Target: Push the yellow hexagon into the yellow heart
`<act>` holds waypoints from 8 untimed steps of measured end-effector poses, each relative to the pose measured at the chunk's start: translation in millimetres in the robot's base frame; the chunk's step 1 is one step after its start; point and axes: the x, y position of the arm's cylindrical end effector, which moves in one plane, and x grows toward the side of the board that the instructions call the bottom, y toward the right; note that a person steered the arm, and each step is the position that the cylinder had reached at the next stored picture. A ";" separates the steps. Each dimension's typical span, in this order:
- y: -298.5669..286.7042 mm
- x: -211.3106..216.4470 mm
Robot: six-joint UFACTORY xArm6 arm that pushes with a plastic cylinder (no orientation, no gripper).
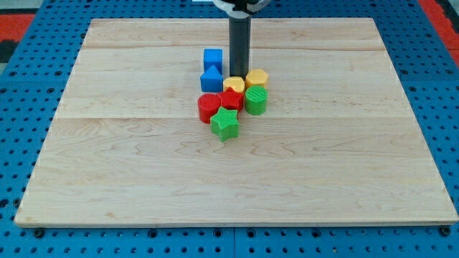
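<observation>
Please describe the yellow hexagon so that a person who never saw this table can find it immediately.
On the wooden board, find the cluster of blocks near the middle, just below the dark rod, my tip. The yellow hexagon sits at the cluster's upper right, above the green cylinder. The neighbouring yellow heart lies to its left; the hexagon has flat sides.

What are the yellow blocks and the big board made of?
The yellow hexagon and yellow heart look like plastic: bright, even colour and a smooth, slightly shiny top. The board looks like pale wood, with visible grain lines and plank seams. My tip sits just behind the heart.
</observation>
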 end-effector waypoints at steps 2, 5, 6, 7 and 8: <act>1.6 24.8; 18.7 -41.1; 46.0 -38.8; 55.4 -13.9; 55.5 19.7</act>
